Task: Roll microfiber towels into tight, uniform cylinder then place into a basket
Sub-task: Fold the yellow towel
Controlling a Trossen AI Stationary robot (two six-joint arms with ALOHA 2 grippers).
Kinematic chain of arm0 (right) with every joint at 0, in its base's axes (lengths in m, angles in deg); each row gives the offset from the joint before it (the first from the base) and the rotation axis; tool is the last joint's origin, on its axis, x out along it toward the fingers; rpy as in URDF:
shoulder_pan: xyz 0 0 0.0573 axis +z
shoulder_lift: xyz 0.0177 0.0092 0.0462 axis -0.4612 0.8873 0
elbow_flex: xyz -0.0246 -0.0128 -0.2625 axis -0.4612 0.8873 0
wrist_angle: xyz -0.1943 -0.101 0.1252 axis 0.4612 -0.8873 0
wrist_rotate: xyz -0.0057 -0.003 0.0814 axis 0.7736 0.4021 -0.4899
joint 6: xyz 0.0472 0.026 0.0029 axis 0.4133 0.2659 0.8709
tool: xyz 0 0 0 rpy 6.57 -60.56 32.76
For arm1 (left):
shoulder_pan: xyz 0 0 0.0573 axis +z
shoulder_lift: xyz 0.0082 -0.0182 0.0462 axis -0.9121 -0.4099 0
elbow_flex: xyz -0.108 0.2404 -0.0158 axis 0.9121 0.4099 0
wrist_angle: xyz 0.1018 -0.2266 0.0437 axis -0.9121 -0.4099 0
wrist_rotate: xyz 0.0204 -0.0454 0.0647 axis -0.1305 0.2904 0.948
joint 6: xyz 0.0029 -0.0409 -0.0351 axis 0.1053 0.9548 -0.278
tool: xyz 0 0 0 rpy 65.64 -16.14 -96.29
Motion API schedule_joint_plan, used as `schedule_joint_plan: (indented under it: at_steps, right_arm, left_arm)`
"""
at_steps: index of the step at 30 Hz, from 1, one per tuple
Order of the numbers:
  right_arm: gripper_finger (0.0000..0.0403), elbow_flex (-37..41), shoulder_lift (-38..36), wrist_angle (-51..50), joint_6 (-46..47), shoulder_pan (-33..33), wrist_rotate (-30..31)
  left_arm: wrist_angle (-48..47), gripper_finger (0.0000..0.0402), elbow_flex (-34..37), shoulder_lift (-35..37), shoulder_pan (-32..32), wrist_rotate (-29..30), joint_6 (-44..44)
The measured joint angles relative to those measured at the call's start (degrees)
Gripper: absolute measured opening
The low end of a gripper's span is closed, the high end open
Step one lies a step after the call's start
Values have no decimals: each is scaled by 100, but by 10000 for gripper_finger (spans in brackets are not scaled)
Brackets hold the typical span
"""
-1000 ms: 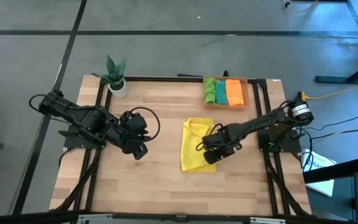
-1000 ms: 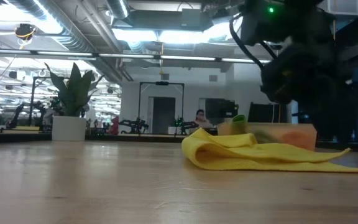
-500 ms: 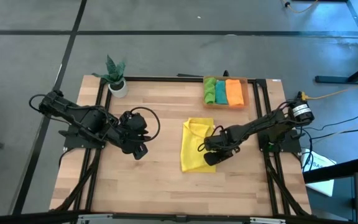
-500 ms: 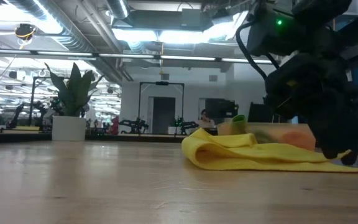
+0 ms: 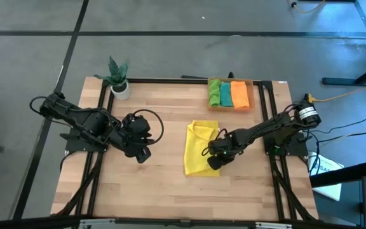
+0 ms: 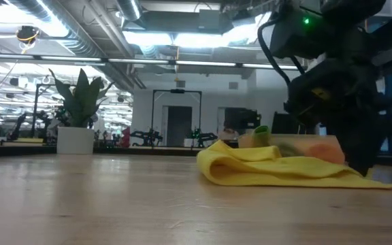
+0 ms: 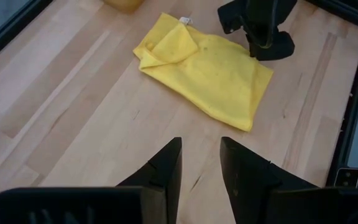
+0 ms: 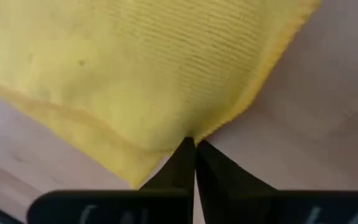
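A yellow towel lies partly folded on the wooden table's middle, its far corner turned over. My right gripper is down at the towel's right edge, near its near corner, and shut on it. In the low view this gripper meets the cloth at its right end. To the towel's left, above bare wood, my left gripper stands open with nothing between its fingers. The orange basket at the far right holds a green, a teal and an orange towel side by side. My right gripper pinches the yellow towel's right edge between its two fingertips, close to the near corner. The fingers slant steeply down from the table's right side. The towel lies flat and slack on the table; one layer or several, I cannot tell.
A small potted plant stands at the far left corner. Black frame rails run along the table's sides. Bare wood lies between the two arms and toward the near edge.
My right gripper has sunk a little onto the yellow towel's right edge and shut on it. The towel stays on the table.
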Motion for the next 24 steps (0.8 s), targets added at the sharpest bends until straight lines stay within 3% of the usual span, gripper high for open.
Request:
schedule_joint_plan:
  at_steps: [12,24]
  right_arm:
    - [4,-307,-773,214,425,190,416]
    - [2,-539,-529,701,1583,1095,729]
  left_arm:
    - [-6,99,0,1,0,0,-2]
    - [-28,101,0,2,-2,0,-75]
